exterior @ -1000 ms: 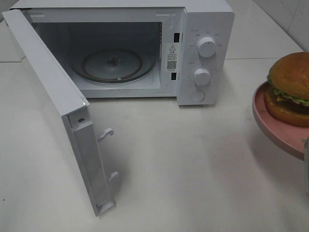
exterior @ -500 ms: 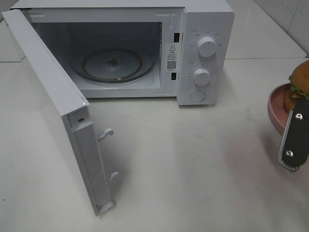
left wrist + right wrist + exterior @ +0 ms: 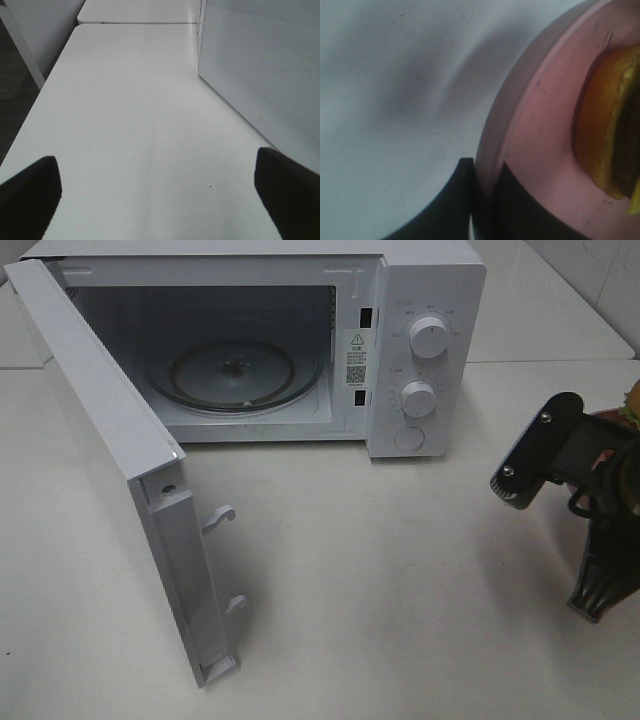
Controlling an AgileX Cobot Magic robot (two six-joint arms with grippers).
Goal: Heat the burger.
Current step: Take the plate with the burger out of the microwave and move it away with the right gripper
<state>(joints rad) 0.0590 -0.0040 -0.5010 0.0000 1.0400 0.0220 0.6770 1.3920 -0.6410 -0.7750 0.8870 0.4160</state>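
Evidently the right gripper (image 3: 482,200) pinches the pink plate's (image 3: 540,125) rim, keeping the burger (image 3: 610,125) untouched; the left gripper (image 3: 155,192) gapes.

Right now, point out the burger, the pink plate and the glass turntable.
burger (image 3: 602,125), right wrist view, bottom bun edge.
pink plate (image 3: 540,150), right wrist view, bare inner surface.
glass turntable (image 3: 200,375), exterior high view, bare glass left of hub.

A white microwave (image 3: 300,340) stands on the white table (image 3: 400,580), its door (image 3: 110,470) swung wide open leftward. A glass turntable (image 3: 235,375) lies inside; two dials (image 3: 428,338) sit right of the cavity.
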